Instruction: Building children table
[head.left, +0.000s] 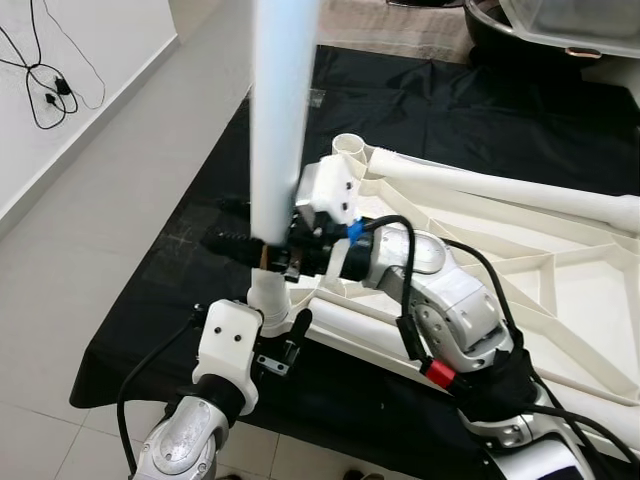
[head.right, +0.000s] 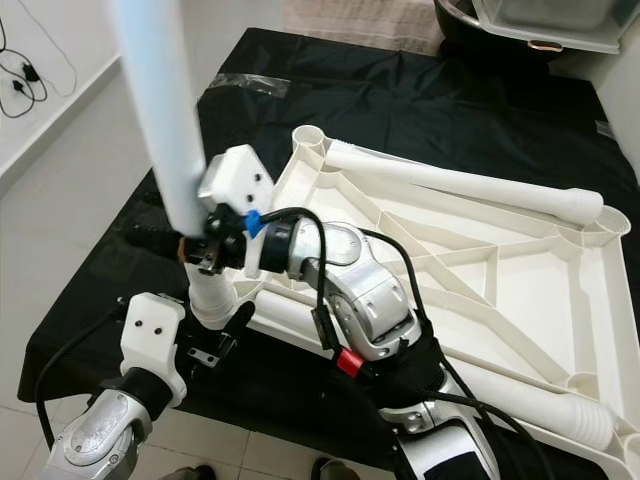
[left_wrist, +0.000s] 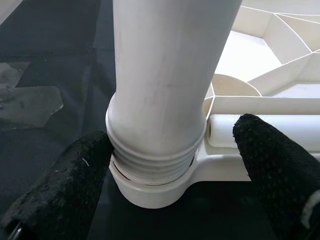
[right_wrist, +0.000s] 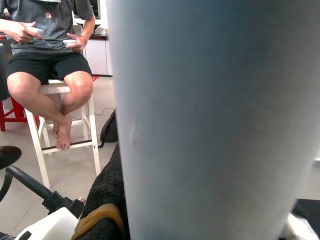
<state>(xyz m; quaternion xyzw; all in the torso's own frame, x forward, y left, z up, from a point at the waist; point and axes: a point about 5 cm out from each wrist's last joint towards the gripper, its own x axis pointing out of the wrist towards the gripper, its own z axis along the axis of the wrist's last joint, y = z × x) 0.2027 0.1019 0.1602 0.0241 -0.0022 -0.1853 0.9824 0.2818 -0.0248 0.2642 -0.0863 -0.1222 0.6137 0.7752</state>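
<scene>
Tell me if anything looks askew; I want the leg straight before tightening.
The upright table leg leans slightly in the head views. At its base, its threads still show above the corner socket, so it isn't fully seated. Right pincer grips it; left pincer straddles the base.

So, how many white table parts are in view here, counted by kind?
upright leg, standing in a corner socket: 1
lying legs, resting in the upturned top: 2
tabletop, upside down on the black cloth: 1
Total: 4
</scene>
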